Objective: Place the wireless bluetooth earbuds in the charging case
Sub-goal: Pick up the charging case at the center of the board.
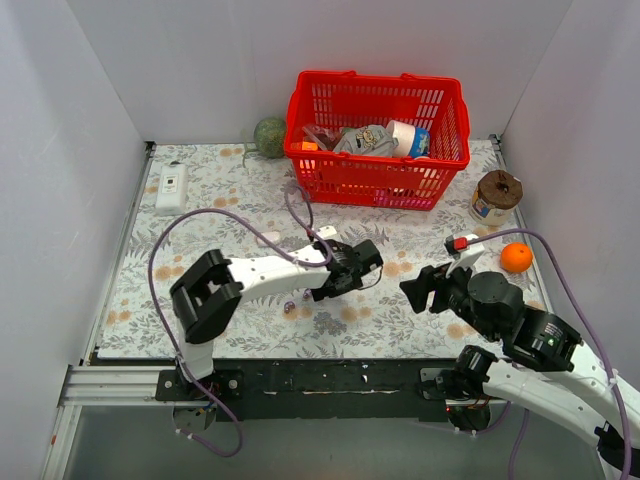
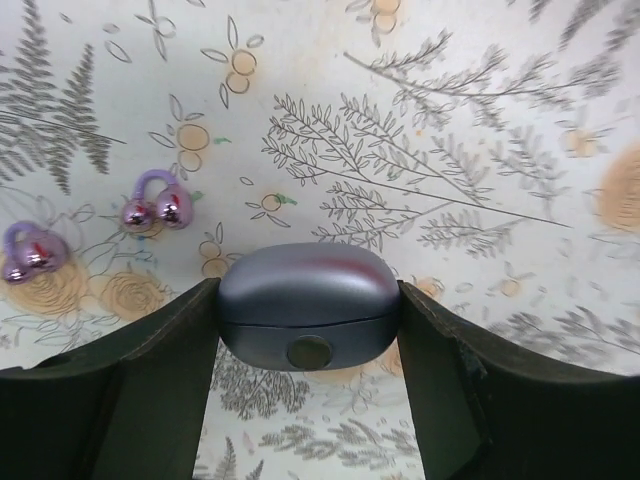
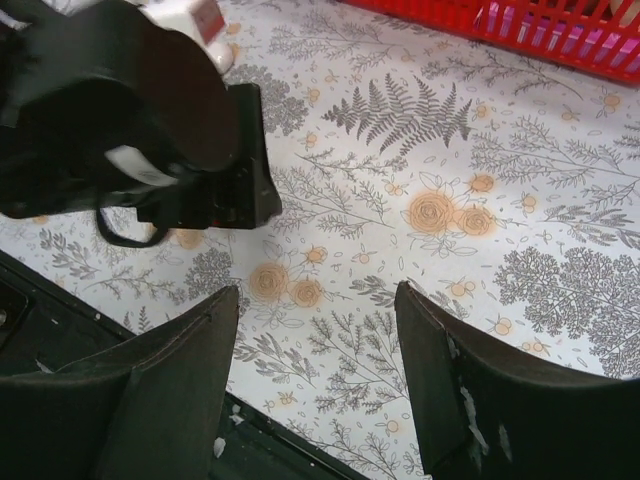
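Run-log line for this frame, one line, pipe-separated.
left gripper: shut on charging case, lid closed | earbuds: both loose on table, outside case | right gripper: open, empty, above table

Left arm (image 1: 270, 270) stretched low toward the right, left gripper (image 2: 308, 305) closed on both sides of the charging case (image 2: 300, 280). Right arm (image 1: 520, 335) folded near its base — right gripper (image 3: 316, 300) angled down, jaws apart, empty.
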Available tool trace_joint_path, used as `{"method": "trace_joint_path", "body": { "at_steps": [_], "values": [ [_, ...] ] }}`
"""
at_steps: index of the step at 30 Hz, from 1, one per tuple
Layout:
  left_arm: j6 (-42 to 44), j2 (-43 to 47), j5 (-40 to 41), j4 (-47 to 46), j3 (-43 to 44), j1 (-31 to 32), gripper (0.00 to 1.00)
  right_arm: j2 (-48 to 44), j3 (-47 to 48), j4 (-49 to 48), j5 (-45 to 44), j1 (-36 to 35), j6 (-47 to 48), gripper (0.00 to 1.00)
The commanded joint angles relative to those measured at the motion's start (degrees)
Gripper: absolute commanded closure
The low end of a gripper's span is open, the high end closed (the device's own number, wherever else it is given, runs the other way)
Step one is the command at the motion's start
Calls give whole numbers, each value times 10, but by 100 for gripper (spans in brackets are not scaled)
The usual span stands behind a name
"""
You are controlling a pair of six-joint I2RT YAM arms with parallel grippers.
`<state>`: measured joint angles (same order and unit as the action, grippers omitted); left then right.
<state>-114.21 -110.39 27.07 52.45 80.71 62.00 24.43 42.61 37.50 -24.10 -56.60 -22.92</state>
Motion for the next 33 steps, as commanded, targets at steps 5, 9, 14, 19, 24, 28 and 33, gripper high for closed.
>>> {"method": "trace_joint_path", "body": {
  "at_steps": [5, 9, 14, 19, 24, 28, 33],
  "values": [
    [222, 284, 38, -182, -140, -21, 85, 32, 46, -44, -17, 2, 33, 28],
    [406, 427, -44, -293, -221, -35, 100, 47, 45, -67, -11, 2, 45, 28],
    [631, 519, -174, -400, -292, -35, 100, 82, 67, -85, -1, 3, 68, 29],
    [865, 594, -367, -509, -393, -35, 100, 121, 105, -86, 19, 2, 94, 29],
    [982, 635, -370, -628, -478, -34, 100, 156, 142, -80, 74, 2, 88, 27],
    [998, 630, -386, -666, -509, -34, 100, 193, 155, -67, 176, 2, 69, 22],
    [989, 624, -404, -676, -521, -34, 100, 207, 140, -109, 262, 2, 40, 12]
  ]
}}
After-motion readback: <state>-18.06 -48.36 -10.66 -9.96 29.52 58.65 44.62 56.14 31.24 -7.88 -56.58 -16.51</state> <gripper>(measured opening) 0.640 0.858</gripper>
